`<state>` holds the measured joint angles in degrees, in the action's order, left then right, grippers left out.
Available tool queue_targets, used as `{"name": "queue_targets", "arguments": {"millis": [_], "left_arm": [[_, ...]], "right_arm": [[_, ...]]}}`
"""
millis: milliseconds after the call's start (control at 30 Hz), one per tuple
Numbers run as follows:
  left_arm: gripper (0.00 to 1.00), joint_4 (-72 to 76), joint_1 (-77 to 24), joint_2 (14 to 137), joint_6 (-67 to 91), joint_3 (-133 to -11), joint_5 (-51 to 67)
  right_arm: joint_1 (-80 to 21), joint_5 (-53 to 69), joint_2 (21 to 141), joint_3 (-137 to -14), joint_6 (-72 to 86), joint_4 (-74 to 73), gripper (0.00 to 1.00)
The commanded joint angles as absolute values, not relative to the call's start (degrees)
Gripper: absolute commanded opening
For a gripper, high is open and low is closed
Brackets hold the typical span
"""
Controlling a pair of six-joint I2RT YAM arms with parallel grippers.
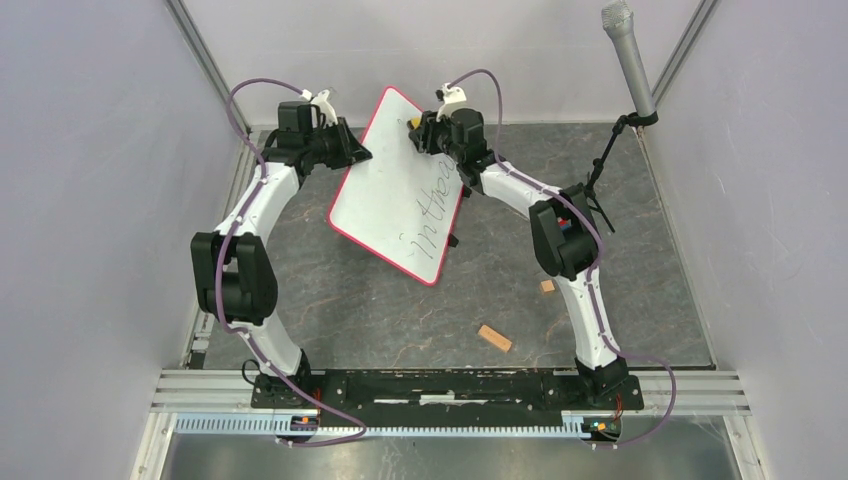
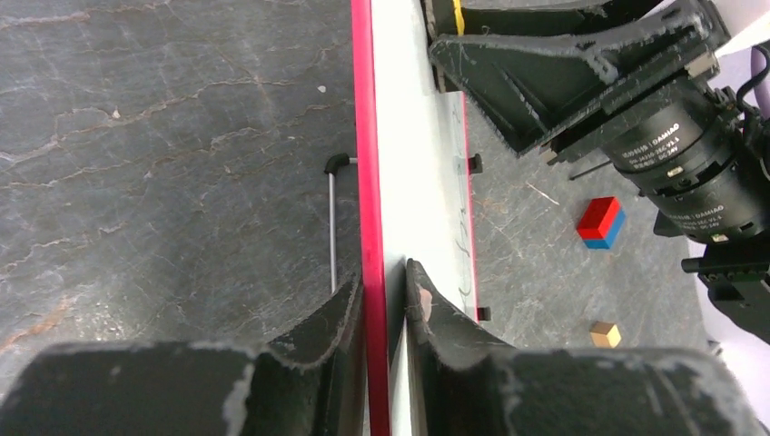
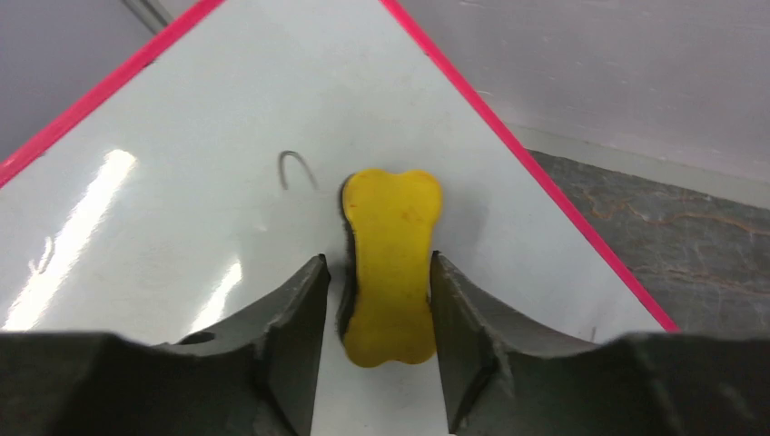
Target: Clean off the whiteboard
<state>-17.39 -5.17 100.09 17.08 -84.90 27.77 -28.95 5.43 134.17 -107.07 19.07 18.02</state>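
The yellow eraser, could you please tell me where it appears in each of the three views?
Top external: the yellow eraser is a small spot near top centre, at the right pincer, over the board.
Left wrist: only a yellow sliver at the top edge, right of centre.
Right wrist: centre of the picture, held between the pincer's fingers.
Shared landmark: the whiteboard's red rim.
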Motion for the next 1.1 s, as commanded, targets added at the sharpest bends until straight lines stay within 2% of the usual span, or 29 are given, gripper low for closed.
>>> {"name": "queue_targets", "arguments": {"millis": [0,100,167,267,400,500,567,600,800,900,1067], "left_arm": [[0.32,-11.99,-3.02,97.91,24.15,-84.75,31.51],[0.54,-8.61,-2.91,96.97,27.85,-84.18,31.63],[0.61,-7.18,-2.98,97.71,29.85,-84.42,31.55],[0.75,-8.58,-3.05,100.23,31.01,-86.89,30.64],[0.78,-9.62,-3.95,103.0,30.57,-90.39,28.68],[0.74,-11.09,-5.21,106.08,29.33,-93.83,27.29],[0.67,-11.96,-5.61,108.62,29.54,-96.15,27.16],[0.64,-12.12,-5.78,109.78,29.58,-97.19,27.54],[0.5,-13.22,-6.77,111.5,26.67,-98.61,27.07],[0.37,-13.97,-6.77,112.11,25.13,-99.2,26.9],[0.22,-13.89,-6.71,112.85,22.99,-99.39,27.84]], "right_arm": [[-30.84,9.71,130.65,-111.32,17.64,13.91,0.58],[-29.66,10.32,129.63,-111.38,18.37,14.15,0.78],[-29.19,10.11,129.55,-111.75,17.95,13.62,0.87],[-28.57,10.02,129.98,-111.87,17.97,13.28,0.92],[-28.0,10.12,130.75,-112.21,18.5,13.85,0.91],[-28.04,9.99,131.63,-112.92,18.79,14.39,0.83],[-28.04,9.92,132.26,-113.35,19.19,14.78,0.71],[-28.04,10.07,132.67,-113.73,19.37,15.0,0.7],[-28.04,11.34,136.25,-118.31,19.61,14.75,0.67],[-28.04,11.34,137.23,-118.8,19.91,14.89,0.62],[-28.04,10.38,137.06,-118.53,18.68,14.21,0.65]]}}
